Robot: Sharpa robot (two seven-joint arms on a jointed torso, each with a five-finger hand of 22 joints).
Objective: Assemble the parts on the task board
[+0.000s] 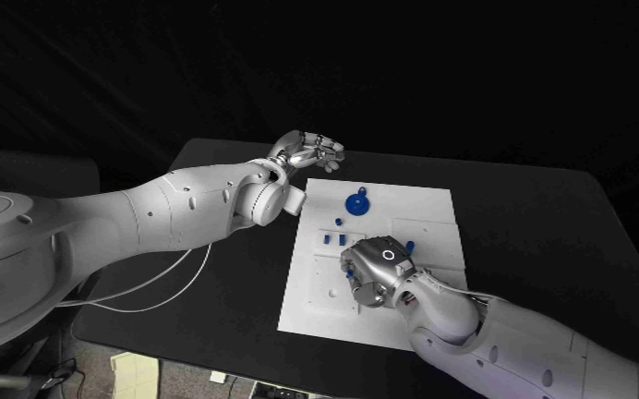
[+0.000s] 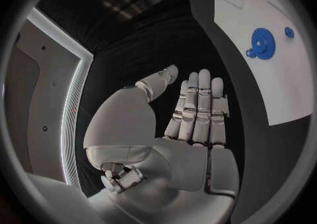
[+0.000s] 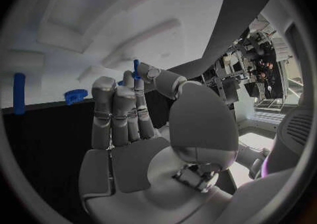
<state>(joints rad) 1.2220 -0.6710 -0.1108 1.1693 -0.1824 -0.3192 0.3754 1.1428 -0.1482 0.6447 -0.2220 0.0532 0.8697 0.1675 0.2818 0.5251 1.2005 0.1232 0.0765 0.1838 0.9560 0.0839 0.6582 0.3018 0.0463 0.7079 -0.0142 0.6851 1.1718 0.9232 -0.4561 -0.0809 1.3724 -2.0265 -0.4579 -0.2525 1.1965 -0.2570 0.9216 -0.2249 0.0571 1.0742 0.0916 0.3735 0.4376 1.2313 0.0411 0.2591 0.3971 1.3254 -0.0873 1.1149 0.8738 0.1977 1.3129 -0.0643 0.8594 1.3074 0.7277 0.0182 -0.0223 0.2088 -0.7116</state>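
The white task board lies in the middle of the black table. A blue gear sits near its far edge, and small blue pegs stand just in front of it. My right hand hovers over the board's near half. In the right wrist view its thumb and a finger pinch a small blue peg above the board, with a small gear and another peg beyond. My left hand is off the board's far left corner, fingers partly curled and holding nothing.
The left wrist view shows the board off to the side of the hand, with the blue gear and a small blue piece on it. White cables hang below my left arm at the table's left edge.
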